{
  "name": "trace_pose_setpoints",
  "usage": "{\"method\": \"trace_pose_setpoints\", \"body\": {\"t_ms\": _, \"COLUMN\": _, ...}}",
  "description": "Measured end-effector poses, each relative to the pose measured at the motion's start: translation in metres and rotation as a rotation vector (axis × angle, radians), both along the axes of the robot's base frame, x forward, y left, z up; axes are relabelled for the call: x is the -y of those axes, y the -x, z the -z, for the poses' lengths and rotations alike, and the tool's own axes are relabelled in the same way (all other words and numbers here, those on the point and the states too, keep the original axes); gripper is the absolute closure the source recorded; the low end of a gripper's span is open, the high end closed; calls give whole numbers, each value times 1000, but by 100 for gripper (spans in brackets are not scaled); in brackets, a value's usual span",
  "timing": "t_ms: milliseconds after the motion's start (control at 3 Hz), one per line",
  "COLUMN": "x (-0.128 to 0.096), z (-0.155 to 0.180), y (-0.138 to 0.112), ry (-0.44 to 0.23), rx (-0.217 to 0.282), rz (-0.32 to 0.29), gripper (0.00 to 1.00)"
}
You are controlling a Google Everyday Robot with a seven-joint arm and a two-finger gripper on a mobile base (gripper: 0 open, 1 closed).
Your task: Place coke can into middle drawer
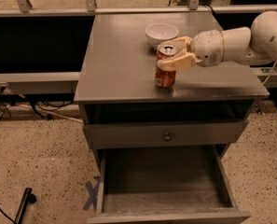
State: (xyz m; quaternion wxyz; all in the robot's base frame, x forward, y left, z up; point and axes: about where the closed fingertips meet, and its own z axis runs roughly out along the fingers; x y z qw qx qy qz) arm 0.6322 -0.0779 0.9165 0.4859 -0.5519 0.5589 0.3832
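The coke can [165,73] stands upright on the grey cabinet top [119,69], just in front of a white bowl. My gripper [173,53] reaches in from the right at the can's upper half. One finger crosses the can's near side and the other sits behind its silver top, so the gripper is shut on the can. The middle drawer [161,195] is pulled open below, and its board bottom is bare.
A white bowl [162,32] sits behind the can. The upper drawer front [128,135] with a small metal knob [167,136] is closed. A metal rail runs along the back. Cables and a dark object [24,204] lie on the speckled floor at the left.
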Motion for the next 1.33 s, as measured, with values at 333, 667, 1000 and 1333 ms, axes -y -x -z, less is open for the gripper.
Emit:
{"method": "trace_pose_setpoints", "body": {"t_ms": 333, "x": 33, "z": -14, "y": 28, "ry": -41, "rx": 66, "rz": 36, "gripper": 100}}
{"method": "trace_pose_setpoints", "body": {"t_ms": 667, "x": 74, "z": 5, "y": 71, "ry": -62, "rx": 115, "rz": 118, "gripper": 100}}
{"method": "trace_pose_setpoints", "body": {"t_ms": 1000, "x": 105, "z": 25, "y": 94, "ry": -52, "rx": 84, "rz": 169, "gripper": 100}}
{"method": "trace_pose_setpoints", "body": {"t_ms": 1333, "x": 104, "z": 24, "y": 94, "ry": -58, "rx": 86, "rz": 165, "gripper": 100}}
